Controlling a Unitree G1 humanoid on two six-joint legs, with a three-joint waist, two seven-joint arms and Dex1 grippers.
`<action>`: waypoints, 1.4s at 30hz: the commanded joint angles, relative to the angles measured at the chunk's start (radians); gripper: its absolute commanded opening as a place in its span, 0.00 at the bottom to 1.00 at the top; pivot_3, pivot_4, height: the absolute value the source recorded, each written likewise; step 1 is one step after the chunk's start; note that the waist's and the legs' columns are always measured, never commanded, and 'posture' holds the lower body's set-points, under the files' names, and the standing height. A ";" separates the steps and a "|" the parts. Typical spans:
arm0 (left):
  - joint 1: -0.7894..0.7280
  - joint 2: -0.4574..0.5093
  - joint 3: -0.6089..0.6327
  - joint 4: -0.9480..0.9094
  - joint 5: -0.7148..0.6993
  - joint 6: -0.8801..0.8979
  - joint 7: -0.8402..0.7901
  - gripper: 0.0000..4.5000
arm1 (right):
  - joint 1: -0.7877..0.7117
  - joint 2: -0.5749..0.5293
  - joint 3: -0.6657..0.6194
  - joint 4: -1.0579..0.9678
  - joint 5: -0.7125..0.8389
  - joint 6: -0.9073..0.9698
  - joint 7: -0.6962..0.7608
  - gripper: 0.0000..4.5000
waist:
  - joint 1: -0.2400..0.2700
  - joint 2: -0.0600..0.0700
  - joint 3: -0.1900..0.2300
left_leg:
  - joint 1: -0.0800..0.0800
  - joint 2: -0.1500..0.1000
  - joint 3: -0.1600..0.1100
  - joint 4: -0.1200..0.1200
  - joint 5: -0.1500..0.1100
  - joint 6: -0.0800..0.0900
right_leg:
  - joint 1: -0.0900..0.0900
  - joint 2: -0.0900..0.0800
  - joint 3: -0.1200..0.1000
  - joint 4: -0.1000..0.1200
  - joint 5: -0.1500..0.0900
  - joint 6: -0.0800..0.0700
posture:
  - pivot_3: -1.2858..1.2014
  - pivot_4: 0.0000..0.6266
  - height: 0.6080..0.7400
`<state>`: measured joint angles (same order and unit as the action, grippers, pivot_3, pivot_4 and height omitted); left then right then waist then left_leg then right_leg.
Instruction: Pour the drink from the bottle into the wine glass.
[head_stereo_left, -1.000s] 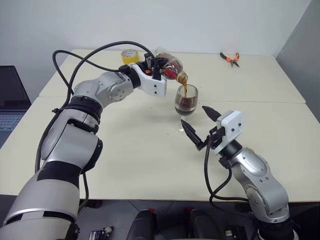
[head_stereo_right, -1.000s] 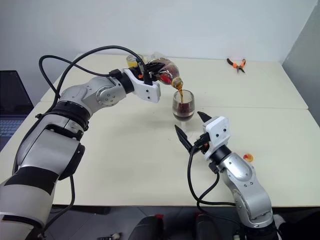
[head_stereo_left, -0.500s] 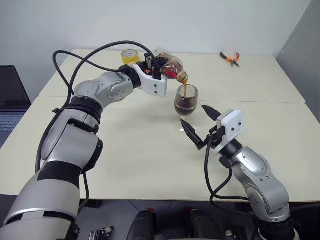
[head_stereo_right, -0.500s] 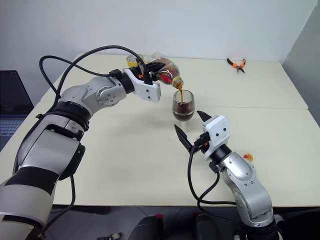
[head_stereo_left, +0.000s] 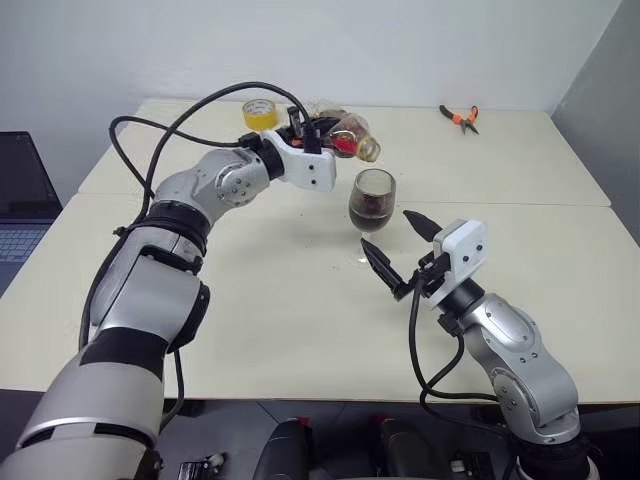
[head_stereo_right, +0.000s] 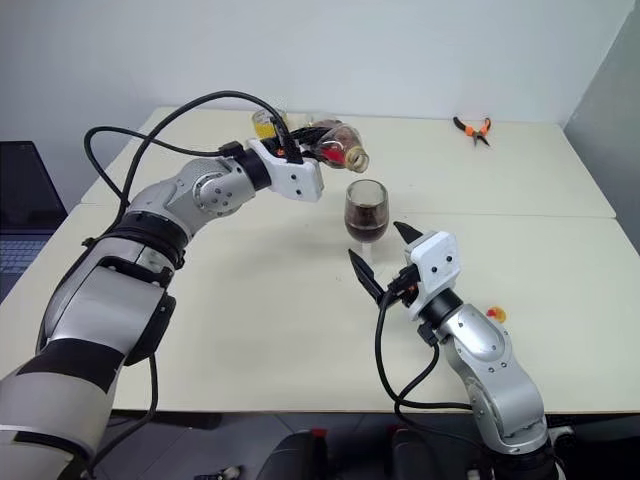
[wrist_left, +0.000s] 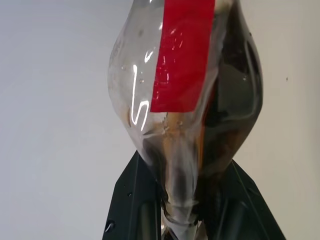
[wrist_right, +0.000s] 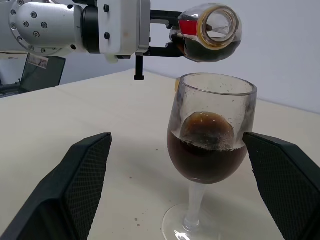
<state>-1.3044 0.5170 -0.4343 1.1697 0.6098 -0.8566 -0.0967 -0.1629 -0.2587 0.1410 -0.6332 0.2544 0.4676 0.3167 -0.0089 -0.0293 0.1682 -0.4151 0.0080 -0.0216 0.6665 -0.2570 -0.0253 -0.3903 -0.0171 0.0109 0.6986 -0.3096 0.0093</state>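
Bottle (head_stereo_left: 345, 137): small, squat, clear plastic, a red band at the neck; held near level above the desk, up and behind the glass, its open mouth turned toward the glass side. No stream leaves it. A little dark liquid lies along its lower side.
Drink (wrist_right: 206, 155): dark brown, almost black; fills the lower part of the glass bowl, with a rounded patch of foam on top.
Glass (head_stereo_right: 366, 211): clear, stemmed, round bowl, thin stem, flat round foot; stands upright on the desk, just below and in front of the bottle's mouth, not touching it.
Left gripper (head_stereo_left: 312, 128): black fingers (wrist_left: 135, 200) closed tight on the bottle's middle, one on each side; the soft plastic is pinched in between them.
Right gripper (head_stereo_left: 402, 252): black fingers (wrist_right: 82, 175) with a ribbed, textured face, spread wide and holding nothing; it hovers above the desk just in front of the glass, one finger to each side of the bowl, clear of it.
Desk (head_stereo_left: 250, 300): pale cream, smooth, matt top; a seam runs across it behind the glass.
Tape (head_stereo_left: 259, 112): yellow roll, lying on the desk behind the left gripper.
Pliers (head_stereo_left: 461, 117): orange-handled, at the far right of the desk, well apart from the rest.
Small orange thing (head_stereo_right: 494, 315): on the desk near the right arm; too small to identify.
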 joint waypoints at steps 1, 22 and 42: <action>0.020 -0.015 0.103 -0.052 -0.146 0.032 -0.082 0.14 | -0.006 -0.024 -0.007 -0.053 0.001 -0.027 0.026 1.00 | 0.000 0.000 0.000 | 0.000 0.000 0.000 0.000 0.000 0.000 | 0.000 0.000 0.000 0.000 0.000 0.000 | 0.52 0.24 1.00; 0.575 -0.185 0.607 -0.519 -0.746 0.766 -0.159 0.14 | -0.047 -0.173 0.023 -0.130 0.143 0.114 0.197 1.00 | -0.012 0.001 -0.002 | -0.002 0.000 -0.003 0.007 -0.002 0.003 | 0.001 -0.001 0.000 0.003 0.000 0.000 | 0.52 0.24 1.00; 0.563 -0.199 0.646 -0.394 -0.753 0.757 -0.097 0.49 | -0.104 -0.171 0.022 -0.068 0.154 0.106 0.230 1.00 | -0.008 0.000 -0.002 | -0.002 0.000 -0.003 0.009 -0.003 0.004 | 0.002 -0.001 0.000 0.004 0.000 0.000 | 0.52 0.24 1.00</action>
<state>-0.7295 0.3176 0.2038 0.7835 -0.1360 -0.0792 -0.1967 -0.2512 -0.4310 0.1795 -0.6879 0.4066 0.5957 0.5472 -0.0172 -0.0294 0.1659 -0.4166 0.0083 -0.0242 0.6757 -0.2597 -0.0211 -0.3885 -0.0178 0.0112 0.7030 -0.3095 0.0094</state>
